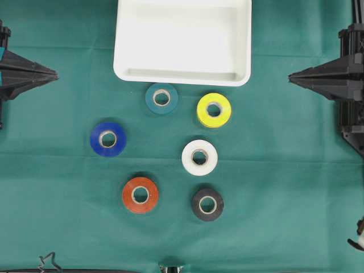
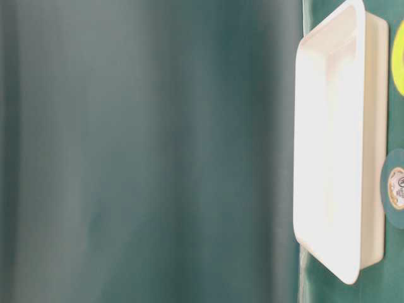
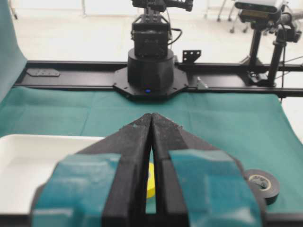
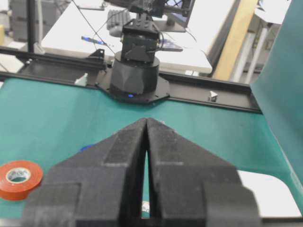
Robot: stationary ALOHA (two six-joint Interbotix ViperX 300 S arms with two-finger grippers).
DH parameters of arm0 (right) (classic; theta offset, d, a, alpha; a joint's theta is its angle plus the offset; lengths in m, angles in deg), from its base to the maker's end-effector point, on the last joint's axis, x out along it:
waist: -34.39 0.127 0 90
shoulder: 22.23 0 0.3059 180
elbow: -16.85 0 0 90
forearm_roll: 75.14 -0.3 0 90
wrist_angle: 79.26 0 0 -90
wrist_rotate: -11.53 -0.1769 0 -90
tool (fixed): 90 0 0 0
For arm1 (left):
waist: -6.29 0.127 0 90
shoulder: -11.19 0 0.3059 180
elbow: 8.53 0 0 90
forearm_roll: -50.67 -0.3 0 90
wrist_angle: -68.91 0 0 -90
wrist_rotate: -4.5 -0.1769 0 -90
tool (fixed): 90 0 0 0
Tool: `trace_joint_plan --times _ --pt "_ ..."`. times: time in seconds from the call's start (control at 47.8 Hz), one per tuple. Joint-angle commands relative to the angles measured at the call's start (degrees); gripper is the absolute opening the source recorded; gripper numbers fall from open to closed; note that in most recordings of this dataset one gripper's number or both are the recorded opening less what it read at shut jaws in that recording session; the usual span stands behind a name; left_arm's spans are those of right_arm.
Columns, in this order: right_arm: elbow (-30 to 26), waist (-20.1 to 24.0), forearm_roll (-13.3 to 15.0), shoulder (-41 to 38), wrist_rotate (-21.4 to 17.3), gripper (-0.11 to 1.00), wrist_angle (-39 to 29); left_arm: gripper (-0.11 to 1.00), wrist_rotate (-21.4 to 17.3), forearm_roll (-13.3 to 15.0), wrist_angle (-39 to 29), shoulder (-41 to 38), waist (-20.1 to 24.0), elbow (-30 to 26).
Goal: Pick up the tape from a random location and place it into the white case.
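I count six tape rolls lying flat on the green bench [image 1: 296, 199], one per colour: teal roll [image 1: 161, 98], yellow roll [image 1: 214, 110], blue roll [image 1: 108, 139], white roll [image 1: 199, 157], orange roll [image 1: 140, 194], black roll [image 1: 207, 204]. One white case [image 1: 182, 40] sits at the top centre edge, nothing inside it; the teal roll is just below its rim. Two arms, both parked at the sides, well apart from the rolls. Left pincer [image 1: 56, 74]: jaws pressed together, holding nothing. Right pincer [image 1: 291, 78]: same, closed on nothing.
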Motion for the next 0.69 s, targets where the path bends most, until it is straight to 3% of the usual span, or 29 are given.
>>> trace_joint_plan --times 0.0,0.544,0.669 --pt "-1.23 -0.18 -0.26 -0.79 -0.09 0.0 0.18 0.01 -0.09 0.09 -1.93 -0.88 -0.09 -1.49" --pt "-3.52 -0.18 -0.09 -1.58 -0.09 0.0 -6.5 0.01 -0.18 0.09 -3.78 -0.88 -0.26 -1.58" --pt "-4.04 -0.26 -0.18 -1.49 -0.35 0.04 -7.03 0.13 -0.18 0.09 -3.78 -0.88 -0.26 -1.58"
